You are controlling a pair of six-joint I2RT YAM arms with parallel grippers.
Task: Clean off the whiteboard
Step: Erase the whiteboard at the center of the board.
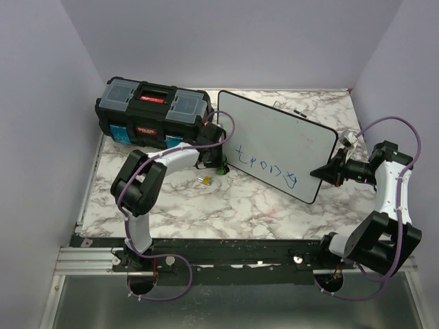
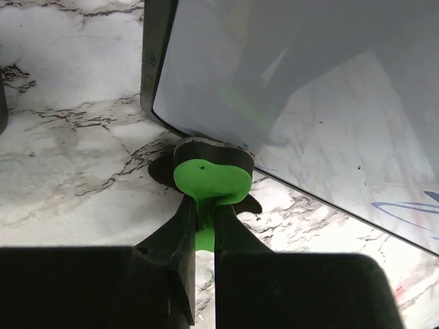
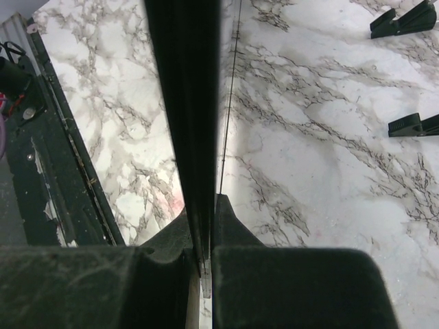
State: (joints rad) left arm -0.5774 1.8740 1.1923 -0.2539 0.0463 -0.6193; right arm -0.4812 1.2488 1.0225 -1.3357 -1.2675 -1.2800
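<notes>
Whiteboard (image 1: 274, 140) sitting on marble table (image 1: 240, 205), right of centre. Long axis running from far left, beside toolbox (image 1: 151, 110), to near right. Blue writing (image 1: 264, 168) lying along near long edge.

Right gripper (image 1: 328, 171) clamping rim at near-right short end, jaws closed on it; right wrist view alone showing rim edge-on.

Left gripper (image 2: 204, 212) pinching green eraser (image 2: 209, 179); left wrist view alone showing its pad meeting board's near-left corner.

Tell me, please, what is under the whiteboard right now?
The right wrist view shows marble table beyond the edge of the whiteboard, with two black wedges on it. From above, the board covers most of that patch, so anything else there is hidden.
</notes>
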